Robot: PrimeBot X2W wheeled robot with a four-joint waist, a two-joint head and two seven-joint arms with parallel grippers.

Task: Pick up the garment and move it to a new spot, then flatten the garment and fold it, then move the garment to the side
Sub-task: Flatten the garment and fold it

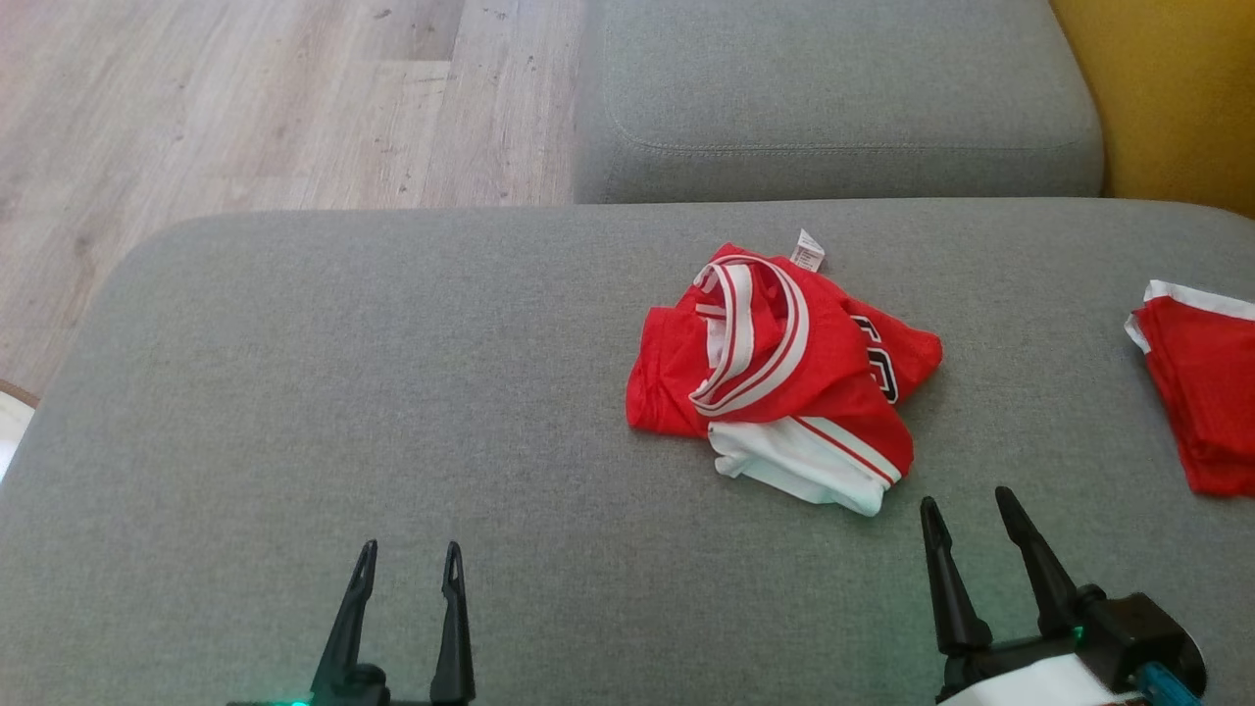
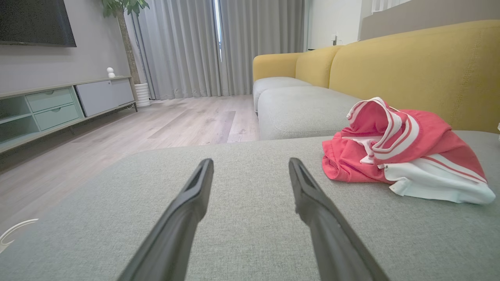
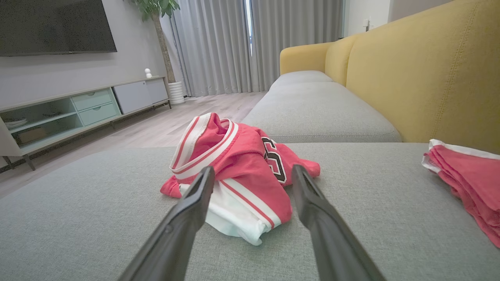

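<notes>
The garment [image 1: 784, 378], a red jersey with white sleeve, striped trim, black lettering and a white tag, lies crumpled on the grey sofa cushion [image 1: 392, 392], right of centre. My right gripper [image 1: 971, 520] is open just in front of its white sleeve, not touching it. In the right wrist view the garment [image 3: 238, 171] lies right ahead of the open right gripper [image 3: 253, 173]. My left gripper [image 1: 407, 564] is open over bare cushion, well to the left of the jersey. From the left wrist, the garment [image 2: 402, 152] lies to the right of the open left gripper [image 2: 250, 166].
A folded plain red garment with white edge [image 1: 1201, 392] lies at the cushion's right edge. Another grey seat cushion [image 1: 833, 98] sits behind, with the yellow sofa back [image 3: 437, 70] on the right. Wood floor [image 1: 245, 108] lies beyond the cushion's left side.
</notes>
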